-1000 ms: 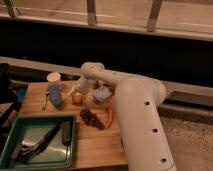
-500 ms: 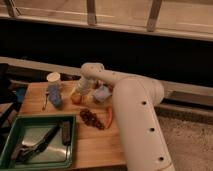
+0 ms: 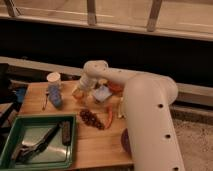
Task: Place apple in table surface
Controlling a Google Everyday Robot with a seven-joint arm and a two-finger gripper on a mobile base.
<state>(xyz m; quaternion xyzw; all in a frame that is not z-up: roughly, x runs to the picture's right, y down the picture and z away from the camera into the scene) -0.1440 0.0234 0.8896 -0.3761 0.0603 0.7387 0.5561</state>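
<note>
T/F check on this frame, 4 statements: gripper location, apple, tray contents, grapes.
1. The gripper is raised above the back of the table surface, by the apple. True.
2. The apple lies inside the green tray. False: it is up at the gripper, beyond the tray.
3. The green tray holds dark utensils. True.
4. The dark red grape cluster sits in the white cup. False: it lies on the bare wood right of the tray, apart from the cup.
</note>
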